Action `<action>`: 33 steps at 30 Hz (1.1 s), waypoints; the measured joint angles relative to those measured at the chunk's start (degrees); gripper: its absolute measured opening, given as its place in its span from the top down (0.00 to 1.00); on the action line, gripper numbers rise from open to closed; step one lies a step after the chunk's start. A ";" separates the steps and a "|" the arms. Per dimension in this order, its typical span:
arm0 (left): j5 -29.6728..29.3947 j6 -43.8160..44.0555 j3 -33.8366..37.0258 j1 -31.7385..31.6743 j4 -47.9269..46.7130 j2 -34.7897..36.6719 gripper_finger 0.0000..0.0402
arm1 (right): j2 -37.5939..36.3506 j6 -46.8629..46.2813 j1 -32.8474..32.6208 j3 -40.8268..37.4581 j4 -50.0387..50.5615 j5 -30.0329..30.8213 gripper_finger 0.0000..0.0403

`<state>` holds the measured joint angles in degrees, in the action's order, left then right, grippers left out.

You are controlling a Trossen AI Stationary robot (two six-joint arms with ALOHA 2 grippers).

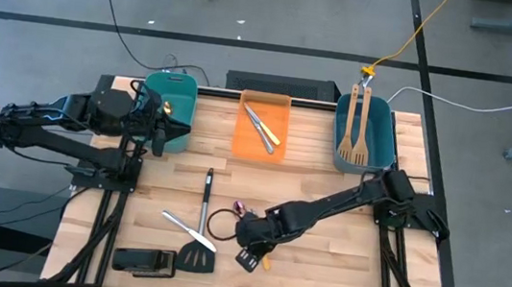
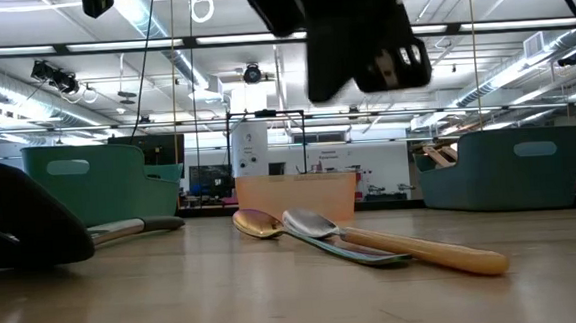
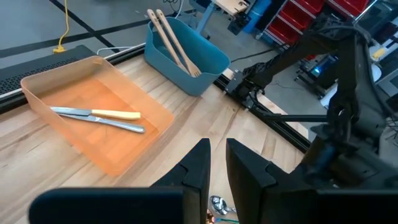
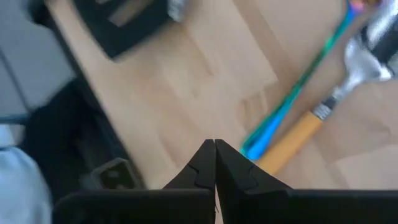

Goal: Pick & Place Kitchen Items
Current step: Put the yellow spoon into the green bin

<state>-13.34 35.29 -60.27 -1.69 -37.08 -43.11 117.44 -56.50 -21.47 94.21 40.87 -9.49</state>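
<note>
- My right pincer (image 4: pixel 215 148) hangs just above the spoons (image 2: pixel 373 241) at the near middle of the table (image 1: pixel 328 186), its tips pressed together on nothing.
- I should part them, drop straight, and straddle the yellow handle (image 4: pixel 287 142), not the teal one beside it.
- My left pincer (image 3: pixel 216 163) waits by the far-left bin (image 1: pixel 168 98), slightly apart, empty.

No text, label, brand or number can be read anywhere — not on bins, utensils or arms.
</note>
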 joint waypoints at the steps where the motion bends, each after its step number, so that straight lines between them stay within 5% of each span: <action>1: 0.00 -0.01 0.00 0.00 0.00 0.00 0.86 | 0.58 0.44 0.37 0.00 0.73 -0.54 0.99; 14: 0.46 0.02 0.00 0.00 0.00 0.00 0.86 | 3.00 0.20 3.41 0.00 7.07 0.00 0.90; 33: 0.48 0.05 0.00 0.00 -0.02 -0.02 0.86 | 5.03 -0.19 3.48 -0.05 7.28 7.06 0.62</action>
<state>-12.86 35.34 -60.27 -1.69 -37.10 -43.13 122.47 -56.69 -17.99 94.17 48.15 -2.44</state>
